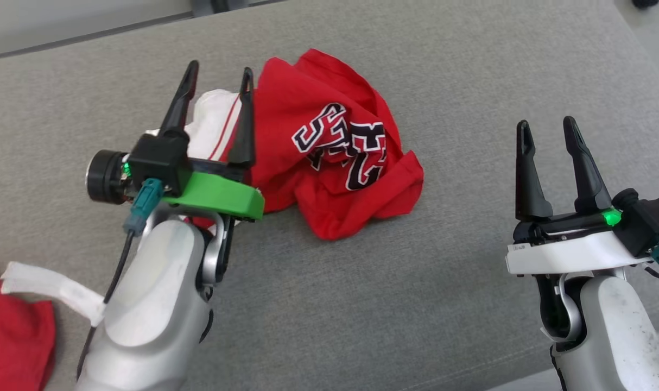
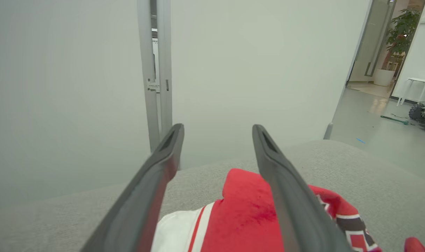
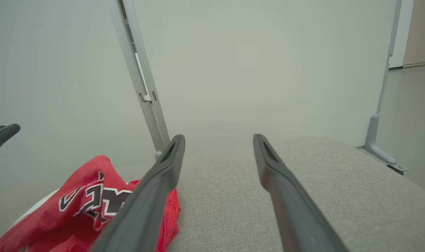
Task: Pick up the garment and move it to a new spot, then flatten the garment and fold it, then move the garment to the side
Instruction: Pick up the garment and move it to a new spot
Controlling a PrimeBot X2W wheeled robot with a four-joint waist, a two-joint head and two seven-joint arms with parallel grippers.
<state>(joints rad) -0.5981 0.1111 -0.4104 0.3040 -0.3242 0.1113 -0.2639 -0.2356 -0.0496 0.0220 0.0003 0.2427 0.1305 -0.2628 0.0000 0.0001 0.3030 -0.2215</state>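
Step in hand: judged as the junction between moving and flattening. Task's garment (image 1: 329,163) crumpled in 1 heap on the grey fabric surface (image 1: 470,65); not flat, not folded. Cannot tell whether this spot is the new one.

State of left gripper (image 1: 218,76): 2 fingers spread wide, nothing clamped. Hangs over the heap's white-trimmed edge. White panel with red stripe directly beneath and between the fingers; red body with black-and-white lettering just past the right-hand finger. Contact between fingers and cloth: none.

State of right gripper (image 1: 546,126): spread wide too, empty. Heap well off to its left; bare surface under and ahead of it.

Also noted: second red cloth (image 1: 14,336) with a white strip (image 1: 52,290), behind and to the left of the left gripper, beside its forearm, apart from the heap.

Next move, as judged: calls for 2 grasp points on opposite edges of the heap, 1 per gripper. For the left: lower and close on the edge beneath it, a single layer if possible. For the right: travel left to the hem nearest it. Then pull apart to spread. Risk: pinching several layers at once, leaving the cloth bunched.
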